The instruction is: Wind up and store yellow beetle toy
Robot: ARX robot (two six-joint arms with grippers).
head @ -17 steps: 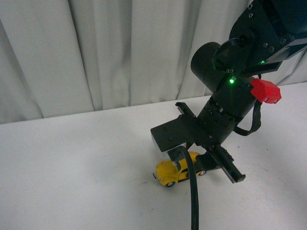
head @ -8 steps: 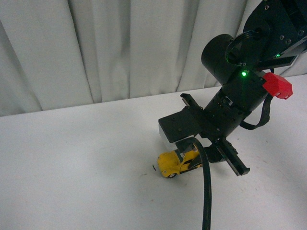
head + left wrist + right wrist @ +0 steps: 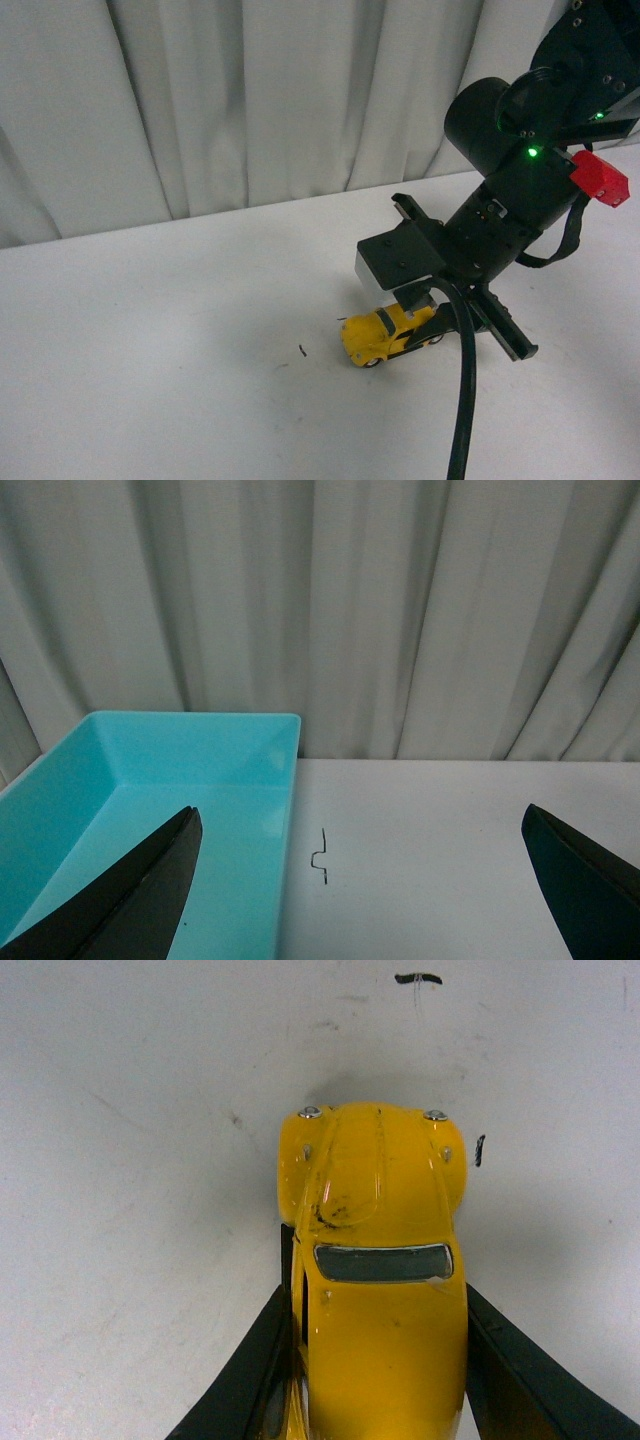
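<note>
The yellow beetle toy (image 3: 385, 335) rests on the white table, right of centre in the front view, its nose pointing left. My right gripper (image 3: 415, 318) is shut on its body from above. In the right wrist view the toy (image 3: 375, 1260) fills the middle, roof and windscreen showing, with a black finger (image 3: 255, 1370) pressed against each side. My left gripper (image 3: 360, 880) is open and empty, its dark fingertips (image 3: 150, 890) spread wide above the table beside a turquoise bin (image 3: 130, 820). The left arm does not show in the front view.
A grey-white curtain (image 3: 250, 100) hangs behind the table. The right arm's black cable (image 3: 462, 400) hangs down in front of the toy. Small dark marks lie on the table (image 3: 301, 349), one near the bin (image 3: 322, 855).
My right arm has moved to the right with the toy held in it, dragging the toy along the table. A small dark mark is left where the toy was.
</note>
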